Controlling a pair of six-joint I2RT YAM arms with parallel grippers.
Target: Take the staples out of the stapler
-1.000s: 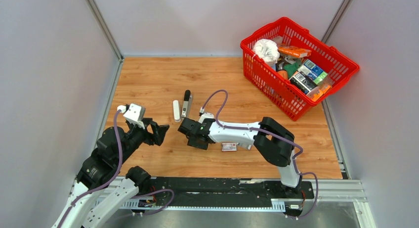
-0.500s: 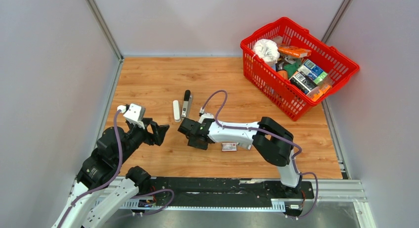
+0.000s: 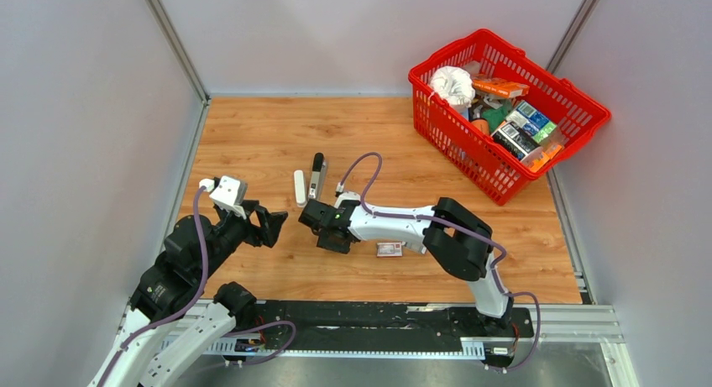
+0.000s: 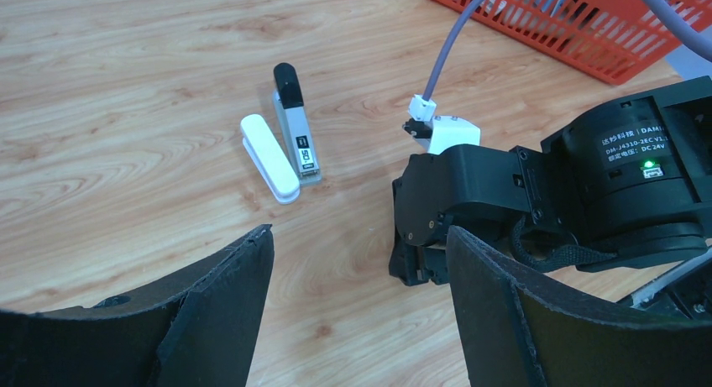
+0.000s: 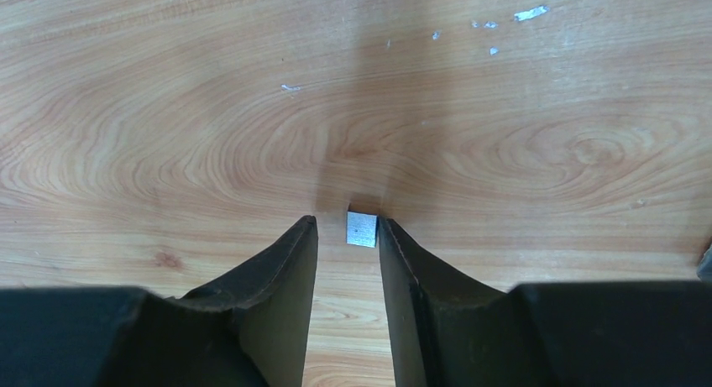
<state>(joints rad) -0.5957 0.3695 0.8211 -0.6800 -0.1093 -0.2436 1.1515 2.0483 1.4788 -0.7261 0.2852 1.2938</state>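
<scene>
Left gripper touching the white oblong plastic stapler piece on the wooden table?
Apart. The left wrist view shows bare tabletop between the open left gripper and the white oblong stapler piece.

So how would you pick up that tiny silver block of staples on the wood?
By its two opposite side faces, coming down from above. The staple strip seems to lie flat on the table, too low to slip anything under, so only its sides offer a hold. The right gripper sits that way now, a finger either side, slightly apart.
</scene>
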